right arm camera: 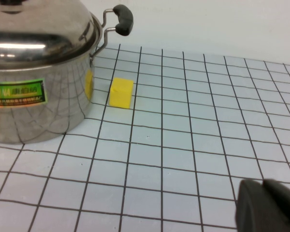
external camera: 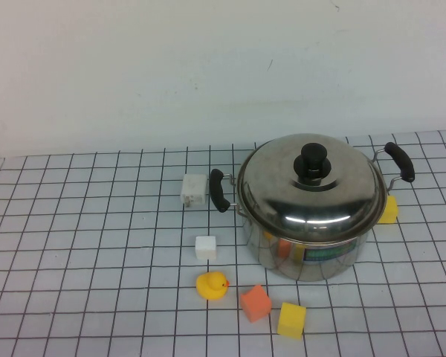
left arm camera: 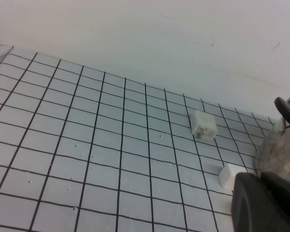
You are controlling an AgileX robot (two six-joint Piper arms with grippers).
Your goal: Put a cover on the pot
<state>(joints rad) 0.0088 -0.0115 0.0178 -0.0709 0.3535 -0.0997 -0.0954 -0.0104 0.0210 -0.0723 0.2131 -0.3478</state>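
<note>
My left gripper (left arm camera: 261, 203) is pressed together, pinching nothing, well above the grid table (left arm camera: 87, 145) beside the pot. Nearest to it: a small white cube (left arm camera: 231, 175), then a white block with holes (left arm camera: 203, 124) farther out.

My right gripper (right arm camera: 268, 208) shows only as a dark corner of its wrist view, over bare grid on the pot's other side; can't tell its jaws. Only a dark tip of the left gripper shows in the high view.

The pot (external camera: 305, 249) sits right of centre, upright, label facing me. Domed lid (external camera: 308, 190) with black knob (external camera: 313, 161) is seated on the rim, so the inside is hidden.

Around the pot:
- yellow cube (right arm camera: 121, 93) just beside its right wall
- rubber duck (external camera: 212, 285), orange cube (external camera: 256, 303), second yellow cube (external camera: 291, 320) near its front-left
</note>
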